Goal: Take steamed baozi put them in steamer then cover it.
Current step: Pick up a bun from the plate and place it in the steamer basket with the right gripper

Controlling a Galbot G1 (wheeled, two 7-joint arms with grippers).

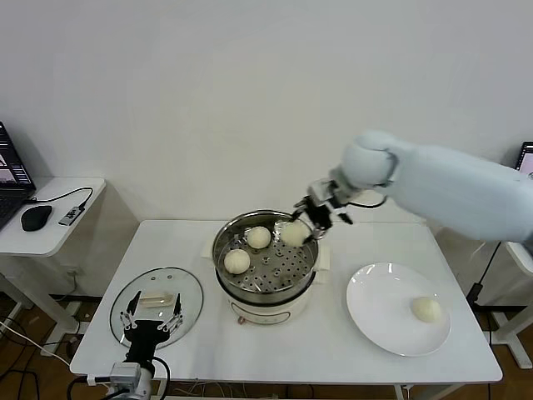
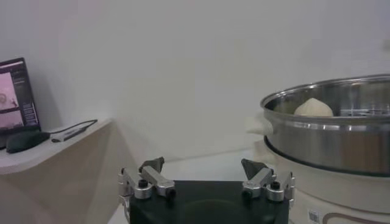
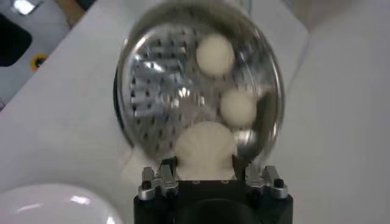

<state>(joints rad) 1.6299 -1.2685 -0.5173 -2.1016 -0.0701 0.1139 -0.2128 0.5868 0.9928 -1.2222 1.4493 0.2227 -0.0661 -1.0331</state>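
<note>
The steamer (image 1: 268,293) stands mid-table, with two baozi (image 1: 258,237) (image 1: 237,261) on its perforated tray. My right gripper (image 1: 304,227) is shut on a third baozi (image 1: 291,234), holding it just inside the far right rim. In the right wrist view this baozi (image 3: 204,143) sits between the fingers above the tray (image 3: 158,85), near the two others (image 3: 215,53) (image 3: 238,107). Another baozi (image 1: 426,309) lies on the white plate (image 1: 366,283). The glass cover (image 1: 187,292) lies flat at the left. My left gripper (image 1: 151,319) hovers open over its near edge, empty (image 2: 204,165).
A low side table (image 1: 58,237) at the far left carries a laptop, a black mouse (image 1: 37,217) and a cable. The white plate (image 3: 55,204) sits to the right of the steamer (image 2: 329,140). Bare tabletop lies in front of the steamer.
</note>
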